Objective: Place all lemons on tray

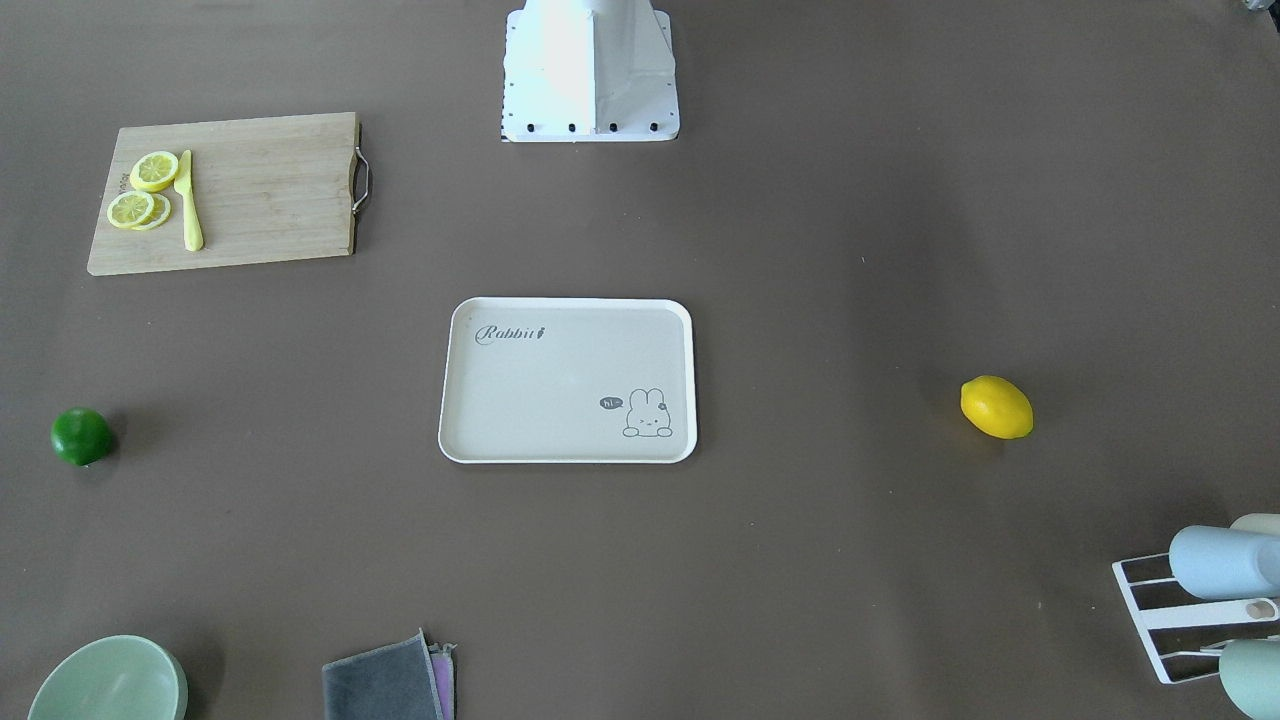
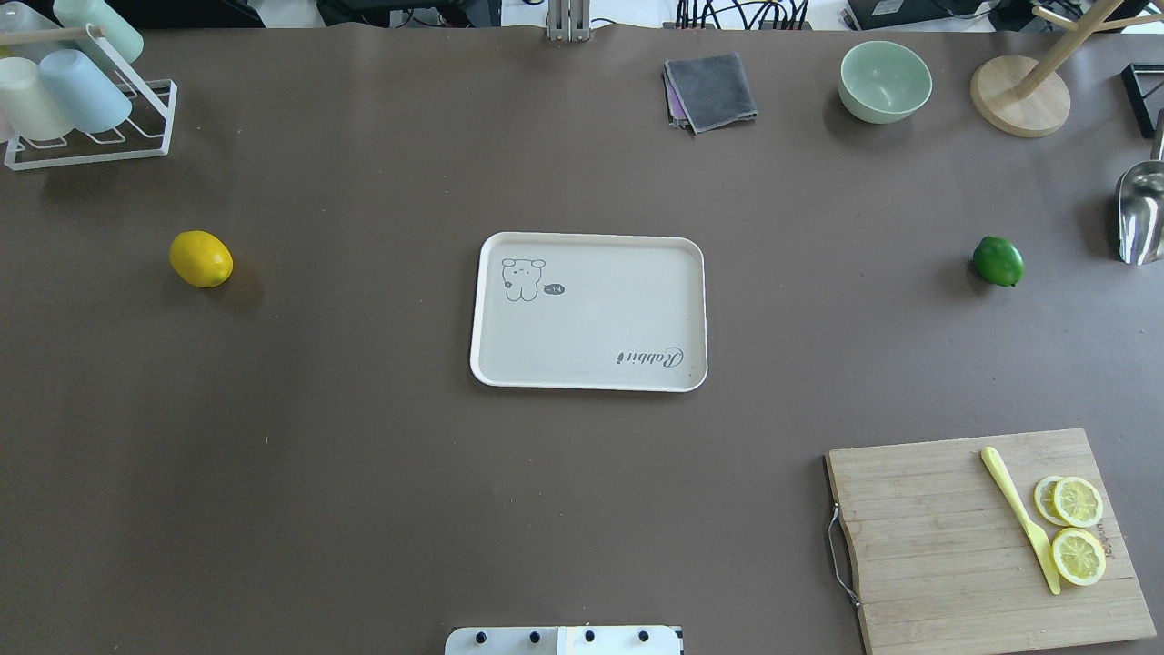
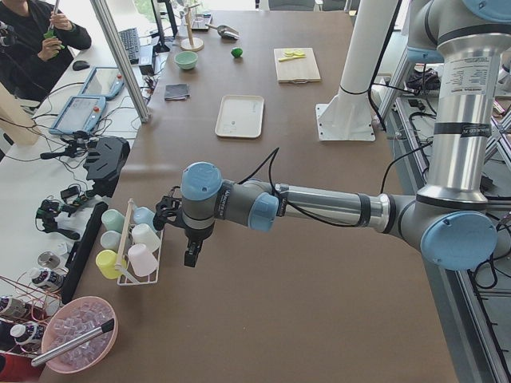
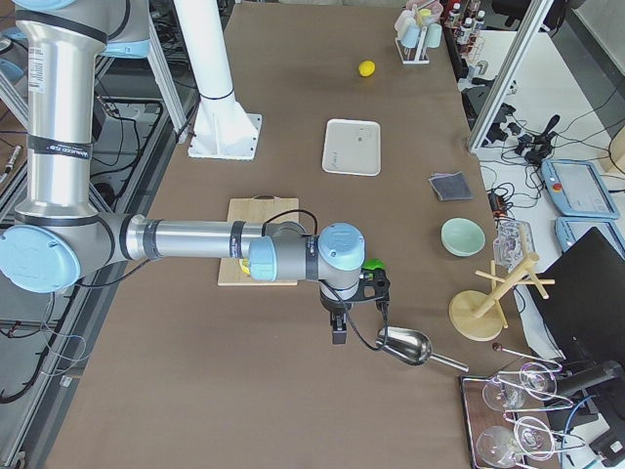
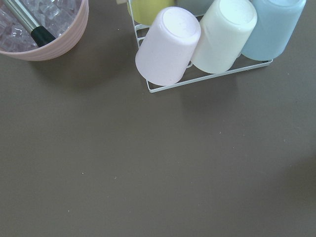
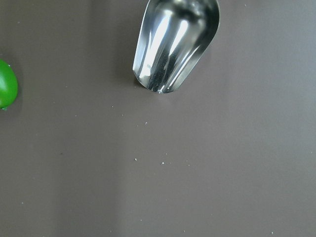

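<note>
The yellow lemon (image 1: 996,407) lies on the brown table, apart from the tray (image 1: 560,385), toward the cup rack; it also shows in the overhead view (image 2: 201,259). The dark green lemon (image 1: 81,436) lies on the table on the tray's other side (image 2: 998,261) and at the left edge of the right wrist view (image 6: 7,84). The beige tray (image 2: 591,314) sits mid-table with nothing on it. My left gripper (image 3: 192,257) hangs by the cup rack, far from the yellow lemon. My right gripper (image 4: 339,332) hangs near the green lemon (image 4: 372,266) and the scoop. I cannot tell whether either is open or shut.
A wooden cutting board (image 2: 937,537) holds lemon slices (image 2: 1078,528) and a yellow knife (image 2: 1018,518). A cup rack (image 2: 86,95), a metal scoop (image 6: 173,44), a green bowl (image 2: 884,82), a grey cloth (image 2: 711,89) and a wooden stand (image 2: 1018,95) line the table's edges.
</note>
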Robot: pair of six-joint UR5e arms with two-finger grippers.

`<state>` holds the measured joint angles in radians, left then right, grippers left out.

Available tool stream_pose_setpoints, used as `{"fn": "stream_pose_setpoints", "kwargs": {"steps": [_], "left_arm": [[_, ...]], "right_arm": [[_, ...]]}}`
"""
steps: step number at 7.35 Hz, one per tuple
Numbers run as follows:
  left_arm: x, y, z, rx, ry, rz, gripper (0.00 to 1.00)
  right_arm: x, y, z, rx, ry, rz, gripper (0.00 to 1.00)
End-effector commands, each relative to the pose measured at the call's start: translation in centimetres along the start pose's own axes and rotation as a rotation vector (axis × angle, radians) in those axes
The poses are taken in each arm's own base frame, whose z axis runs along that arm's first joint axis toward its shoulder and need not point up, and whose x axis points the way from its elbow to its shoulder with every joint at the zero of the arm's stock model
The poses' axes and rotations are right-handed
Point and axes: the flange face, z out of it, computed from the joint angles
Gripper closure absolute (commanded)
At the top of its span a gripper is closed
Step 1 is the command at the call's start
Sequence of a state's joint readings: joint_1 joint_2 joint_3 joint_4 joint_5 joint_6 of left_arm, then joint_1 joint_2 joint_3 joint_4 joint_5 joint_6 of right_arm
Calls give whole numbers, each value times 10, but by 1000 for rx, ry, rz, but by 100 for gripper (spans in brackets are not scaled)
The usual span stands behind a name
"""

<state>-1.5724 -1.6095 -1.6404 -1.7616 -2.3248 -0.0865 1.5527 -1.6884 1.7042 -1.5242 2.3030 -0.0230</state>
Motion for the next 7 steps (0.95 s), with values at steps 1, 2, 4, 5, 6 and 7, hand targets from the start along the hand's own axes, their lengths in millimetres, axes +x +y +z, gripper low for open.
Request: {"fn": "stream_pose_setpoints", "kwargs": {"steps": [1,2,4,5,6,7], "left_arm": [[-1,-1,1,-1,-4,1,2],[0,-1,0,0,-2,2,2],[-3,6,2,-5,-5,-5,2],[-4,6,2,-7,-3,-8,2],[-5,8,1,-6,-1,-11,2],[-5,9,0,-5,-3,-15,2]], "right_arm": [[-6,-5,2,-3,-3,-11,0],[-10,-6,4,-8,-4,-19,0],[-9,2,7,-17,-26,-10,0],[-11,0,6,-14,-27,-13,0],[-11,-2,5,-13,-26,-14,0],[-13,-4,3,-7,-27,-19,0]]}}
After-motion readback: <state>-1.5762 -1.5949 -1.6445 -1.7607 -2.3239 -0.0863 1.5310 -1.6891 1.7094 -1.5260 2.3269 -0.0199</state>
